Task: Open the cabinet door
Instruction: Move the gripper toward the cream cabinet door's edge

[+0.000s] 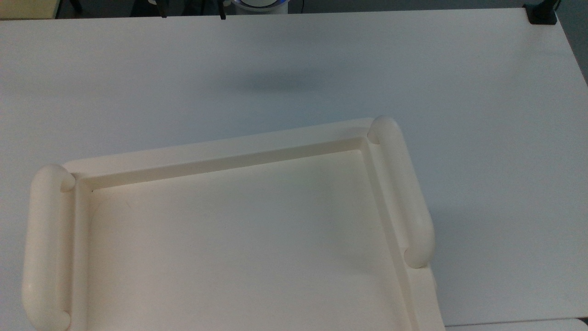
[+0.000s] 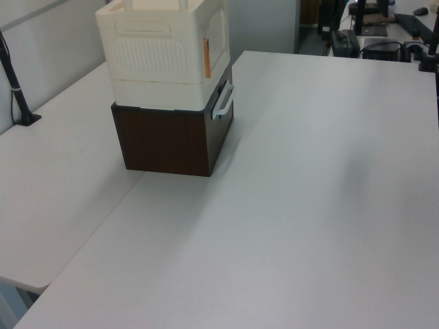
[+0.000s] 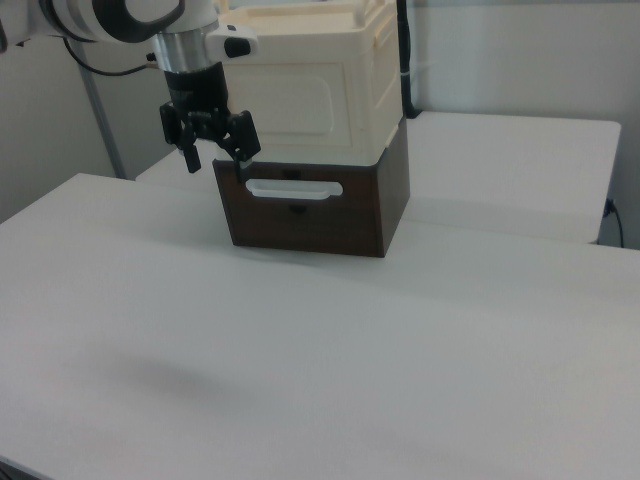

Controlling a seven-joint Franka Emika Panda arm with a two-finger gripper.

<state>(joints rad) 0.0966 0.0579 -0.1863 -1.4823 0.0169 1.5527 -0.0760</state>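
The gripper (image 3: 212, 148) hangs above the table (image 3: 300, 340) with its fingers spread apart and nothing between them. From it, in the right view, the cabinet door (image 3: 298, 106) lies toward two o'clock and farther back, a cream panel facing the camera, closed, its long axis level, above the dark drawer's white handle (image 3: 294, 188)
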